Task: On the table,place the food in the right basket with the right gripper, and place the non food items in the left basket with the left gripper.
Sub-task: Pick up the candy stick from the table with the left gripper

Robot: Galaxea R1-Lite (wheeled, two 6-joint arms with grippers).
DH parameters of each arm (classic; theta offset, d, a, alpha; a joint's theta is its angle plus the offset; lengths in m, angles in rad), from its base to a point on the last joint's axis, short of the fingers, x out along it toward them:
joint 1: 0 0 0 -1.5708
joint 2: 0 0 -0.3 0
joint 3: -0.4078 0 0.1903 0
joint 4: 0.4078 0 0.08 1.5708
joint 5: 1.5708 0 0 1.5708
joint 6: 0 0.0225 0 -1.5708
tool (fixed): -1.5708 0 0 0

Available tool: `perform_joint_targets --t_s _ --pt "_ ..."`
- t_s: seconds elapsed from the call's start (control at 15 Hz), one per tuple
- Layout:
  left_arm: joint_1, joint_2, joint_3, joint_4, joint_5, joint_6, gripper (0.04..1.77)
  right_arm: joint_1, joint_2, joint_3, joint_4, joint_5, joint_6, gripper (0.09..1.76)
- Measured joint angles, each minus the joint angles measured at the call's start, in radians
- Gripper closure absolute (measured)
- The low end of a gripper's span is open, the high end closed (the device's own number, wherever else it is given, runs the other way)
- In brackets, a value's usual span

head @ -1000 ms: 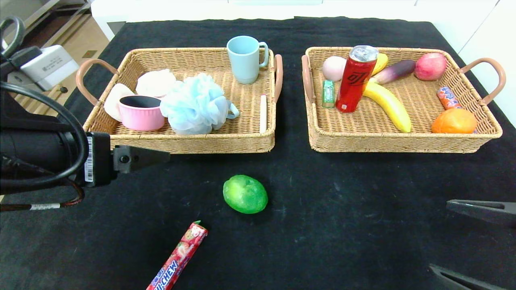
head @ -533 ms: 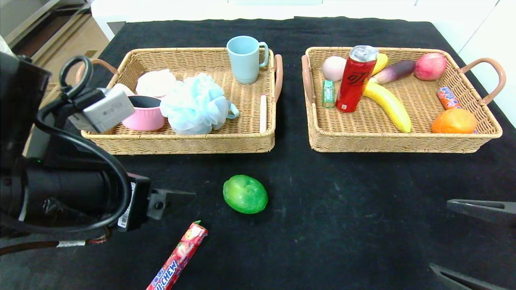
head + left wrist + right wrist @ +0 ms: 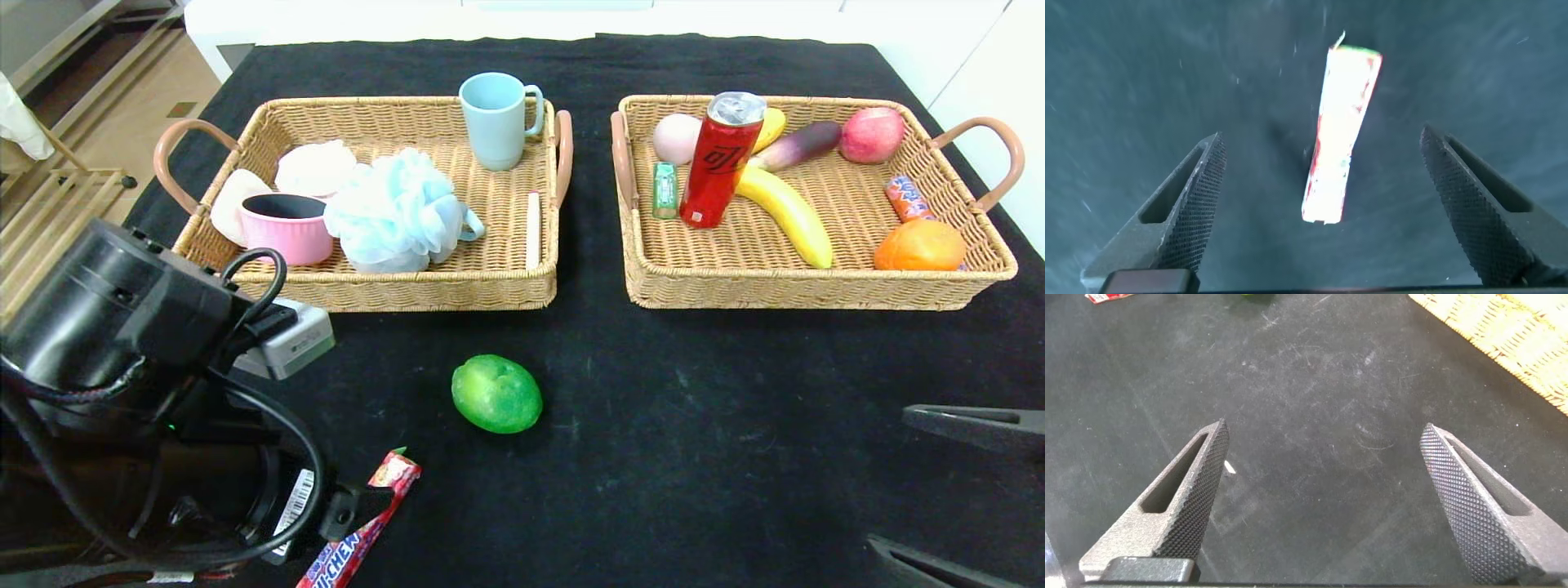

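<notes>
A red Hi-Chew candy stick lies on the black table near its front edge. My left gripper hangs open just over it; in the left wrist view the candy stick lies between the wide-apart fingers without touching them. A green rounded fruit-like item sits mid-table. My right gripper stands open and empty at the front right, over bare cloth. The left basket and right basket stand side by side at the back.
The left basket holds a blue mug, a blue bath pouf, a pink cup and white pads. A red can, bananas, an orange, an apple and sweets fill the right one.
My left arm has swung from beside the left basket toward the table's front and down over the candy stick, fingers open. The right arm and all objects have stayed put.
</notes>
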Motion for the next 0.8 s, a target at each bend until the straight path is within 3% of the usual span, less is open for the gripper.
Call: perform_joint_targets --t_s 0.4,0.8 --pt "-0.020 0.033 0.117 -0.011 -0.008 0.004 0.10 0.000 0.008 0.001 0.000 0.000 -0.001 0.14" --pt "-0.022 0.092 0.137 -0.013 -0.002 0.001 0.09 0.000 0.009 0.001 -0.001 0.000 -0.002 0.14"
